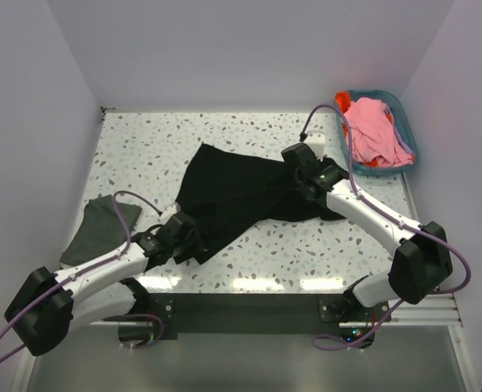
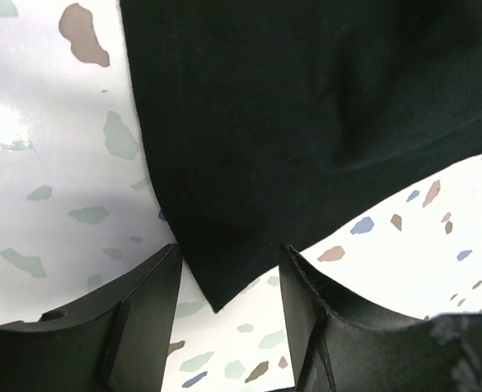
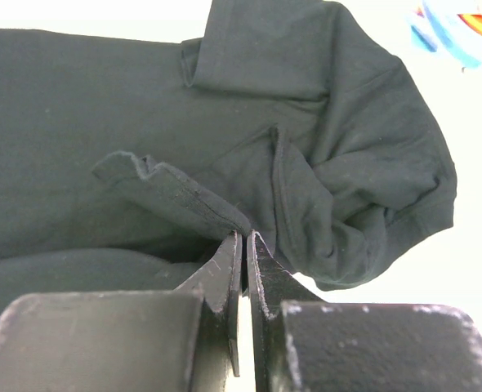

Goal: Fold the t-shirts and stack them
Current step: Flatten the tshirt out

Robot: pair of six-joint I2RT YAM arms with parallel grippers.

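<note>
At about 8 o'clock on the speckled worktop (image 1: 323,249), we are seeing the dark grey t-shirt (image 1: 100,229) lying flat, well apart from the other garments. Just to its right, the left gripper (image 2: 231,257) is hanging low over the worktop at the 7 o'clock corner of the black t-shirt (image 1: 241,192). Its jaws are standing moderately apart, one on either side of that pointed corner, and nothing is clamped between them. We cannot tell whether they are touching the cloth.

The black t-shirt is spreading across the middle of the worktop, lying fairly smooth toward 10 o'clock and bunching up toward 3 o'clock. There the right gripper (image 3: 245,238) is pinching it: the jaws are pressing tight together on a raised fold of black fabric, with a rumpled sleeve lying just beyond.

At 2 o'clock, in the far right corner, the teal basket (image 1: 410,135) is sitting apart from the black t-shirt. The pink t-shirt (image 1: 372,129) is heaping over its top, and the orange-red t-shirt (image 1: 343,102) is showing at the basket's edges beneath it.
</note>
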